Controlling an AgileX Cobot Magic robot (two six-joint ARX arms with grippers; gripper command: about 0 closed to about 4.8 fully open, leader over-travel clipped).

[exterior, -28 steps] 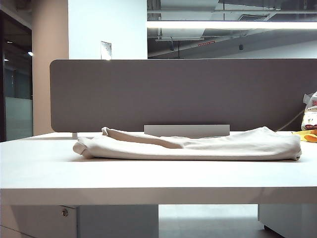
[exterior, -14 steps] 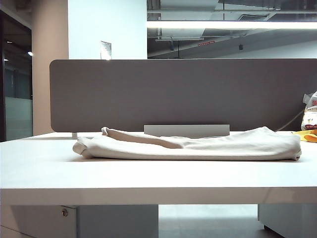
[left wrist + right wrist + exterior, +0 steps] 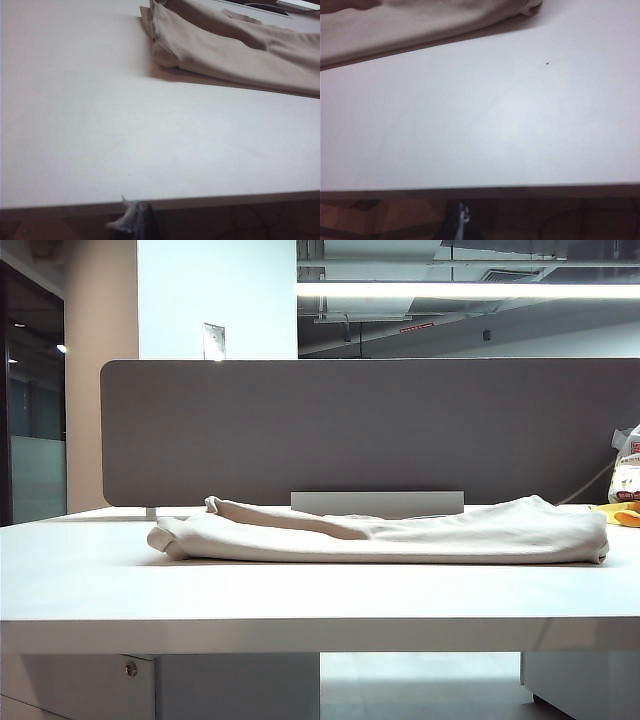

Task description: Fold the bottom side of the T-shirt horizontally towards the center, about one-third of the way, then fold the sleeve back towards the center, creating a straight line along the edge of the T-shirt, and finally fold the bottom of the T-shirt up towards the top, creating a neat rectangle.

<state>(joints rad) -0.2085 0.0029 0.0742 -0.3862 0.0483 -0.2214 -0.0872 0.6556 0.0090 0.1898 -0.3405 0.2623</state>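
White tabletop (image 3: 320, 590) fills the foreground, backed by a grey divider panel (image 3: 370, 430) along its far edge, with an open-ceilinged office beyond. Lying folded along that far edge, running most of the tabletop's width, is the T-shirt (image 3: 400, 535), a long, low beige bundle with its layers stacked and one rounded end toward the left side.

Neither arm shows in the exterior view. Each wrist camera catches only the tips of its own gripper, hanging off the tabletop's near edge, well apart from the cloth: the left gripper (image 3: 134, 220) sits pinched closed with nothing in it, and the right gripper (image 3: 462, 220) is likewise closed and empty.

Judging by how the fabric lies, the folds look largely done, though whether the shape is a tidy rectangle cannot be told from this low angle. If a fold remains, the next move calls for both grippers to open, travel across the bare tabletop and take the near edge of the cloth evenly.

At the far right corner, a yellow-and-white bag (image 3: 627, 485) peeks into view; its contents cannot be made out.
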